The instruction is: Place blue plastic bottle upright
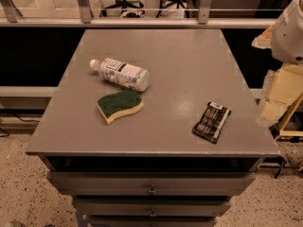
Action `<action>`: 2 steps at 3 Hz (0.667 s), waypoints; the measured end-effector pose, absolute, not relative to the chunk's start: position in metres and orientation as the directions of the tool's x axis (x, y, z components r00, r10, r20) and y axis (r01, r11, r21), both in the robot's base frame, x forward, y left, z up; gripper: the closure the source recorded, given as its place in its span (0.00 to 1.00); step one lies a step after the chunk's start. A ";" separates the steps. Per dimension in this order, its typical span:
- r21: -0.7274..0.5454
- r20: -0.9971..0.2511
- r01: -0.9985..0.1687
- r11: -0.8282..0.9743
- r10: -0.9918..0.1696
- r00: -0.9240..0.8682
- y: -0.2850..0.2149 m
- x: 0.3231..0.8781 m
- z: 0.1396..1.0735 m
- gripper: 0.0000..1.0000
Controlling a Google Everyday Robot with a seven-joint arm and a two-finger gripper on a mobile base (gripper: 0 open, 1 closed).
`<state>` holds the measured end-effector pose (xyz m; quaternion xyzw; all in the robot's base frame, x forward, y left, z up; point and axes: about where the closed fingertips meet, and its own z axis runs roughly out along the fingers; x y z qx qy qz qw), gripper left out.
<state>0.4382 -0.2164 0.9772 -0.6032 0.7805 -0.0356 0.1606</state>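
Note:
The blue plastic bottle (121, 73) lies on its side on the grey table (180, 70), left of the middle. It is clear, with a white cap pointing to the back left and a white-bluish label with dark print. My arm comes in at the right edge of the view, with a white rounded part (289, 32) on top. My gripper (277, 98) hangs below it, pale and beside the table's right edge. It is well to the right of the bottle and holds nothing that I can see.
A green and yellow sponge (119, 105) lies just in front of the bottle. A dark snack packet (211, 121) lies near the front right. Drawers (151, 183) sit under the tabletop. A railing (142, 20) and office chairs stand behind the table.

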 end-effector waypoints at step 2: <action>-0.286 -0.294 -0.941 0.182 -0.951 -0.095 -0.168 0.493 0.980 0.00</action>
